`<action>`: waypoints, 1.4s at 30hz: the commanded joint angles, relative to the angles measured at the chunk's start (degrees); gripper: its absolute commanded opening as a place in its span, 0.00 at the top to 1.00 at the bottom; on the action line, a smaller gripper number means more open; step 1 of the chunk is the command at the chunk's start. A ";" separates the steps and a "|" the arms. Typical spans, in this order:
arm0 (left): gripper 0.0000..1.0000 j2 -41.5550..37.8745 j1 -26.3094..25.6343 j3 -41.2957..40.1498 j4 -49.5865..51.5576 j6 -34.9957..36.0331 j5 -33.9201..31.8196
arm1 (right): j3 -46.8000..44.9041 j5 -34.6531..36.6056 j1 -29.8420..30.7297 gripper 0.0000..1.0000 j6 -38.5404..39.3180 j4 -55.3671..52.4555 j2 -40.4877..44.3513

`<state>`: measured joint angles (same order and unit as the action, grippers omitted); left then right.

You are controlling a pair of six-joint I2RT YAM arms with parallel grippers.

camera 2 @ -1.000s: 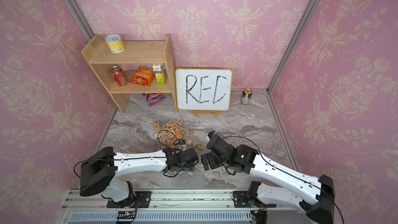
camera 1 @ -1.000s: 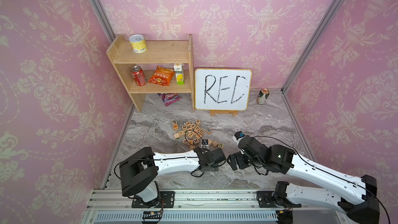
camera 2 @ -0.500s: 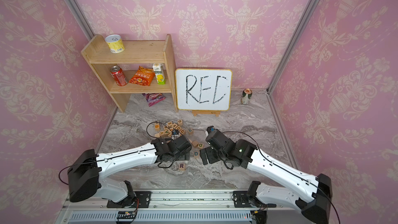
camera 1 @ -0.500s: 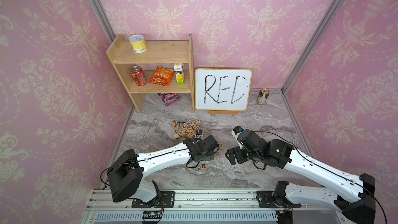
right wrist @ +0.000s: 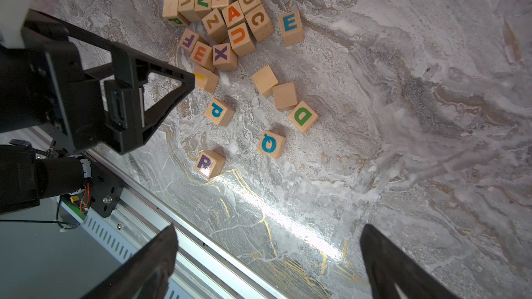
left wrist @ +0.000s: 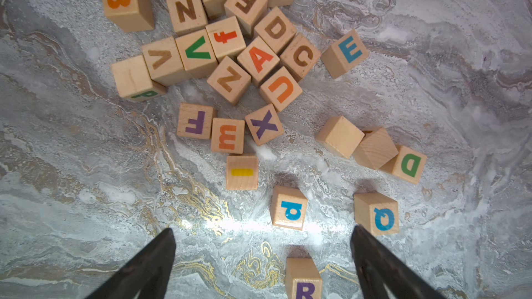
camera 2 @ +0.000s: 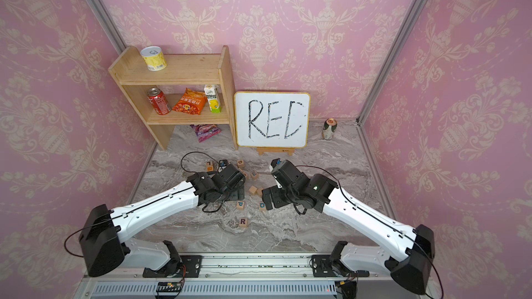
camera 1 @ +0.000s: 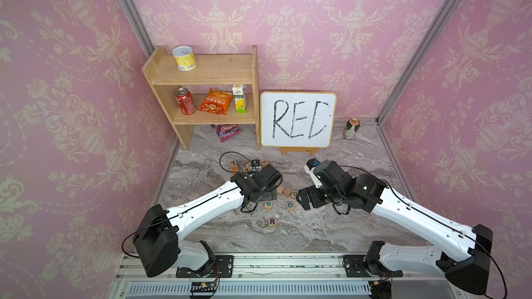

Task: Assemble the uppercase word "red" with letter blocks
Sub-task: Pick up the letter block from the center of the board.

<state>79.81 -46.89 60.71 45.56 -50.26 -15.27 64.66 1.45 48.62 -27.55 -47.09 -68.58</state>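
Forward over the heap [left wrist: 229, 80] went my left tool [left wrist: 262, 230], R block [camera 1: 272, 221] now lying alone short of it. I see it and right tool [right wrist: 268, 225] spread wide, empty; E block [left wrist: 344, 53], D block [left wrist: 408, 164] still to fetch.

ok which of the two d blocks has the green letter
The green D block sits apart, beside a blank-faced block and near the blue Q block. The other, the brown D block, is packed against the orange A block.

Bright, even overhead light. A white glare streak crosses the tabletop [right wrist: 288, 220] in both wrist views; blocks [left wrist: 288, 207] cast short soft shadows. Top views bow at the edges.
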 commanded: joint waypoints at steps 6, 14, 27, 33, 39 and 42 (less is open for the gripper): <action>0.06 2.96 3.18 6.38 2.43 -0.13 4.05 | 5.88 -4.41 -2.09 0.00 3.70 -3.07 -3.30; 0.06 9.94 4.21 12.85 1.64 -6.10 8.47 | 7.99 -6.36 -3.92 0.00 6.56 -4.76 -5.31; 0.10 18.86 6.27 19.33 -1.34 -18.17 12.88 | 9.57 -8.70 -9.36 0.00 8.74 -4.59 -6.47; 0.13 22.20 7.92 20.42 -3.92 -21.77 14.72 | 9.56 -8.69 -11.33 0.00 8.91 -3.12 -6.13; 0.22 27.07 8.80 25.22 -2.23 -21.48 14.97 | 9.60 -9.61 -12.53 0.00 8.96 -2.31 -6.66; 0.28 29.74 9.00 27.80 -1.50 -20.81 15.24 | 9.64 -9.95 -12.94 0.00 9.13 -2.04 -6.83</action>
<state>107.53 -38.39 85.93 42.52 -70.61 -0.71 72.71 -7.31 36.18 -19.44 -49.82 -74.76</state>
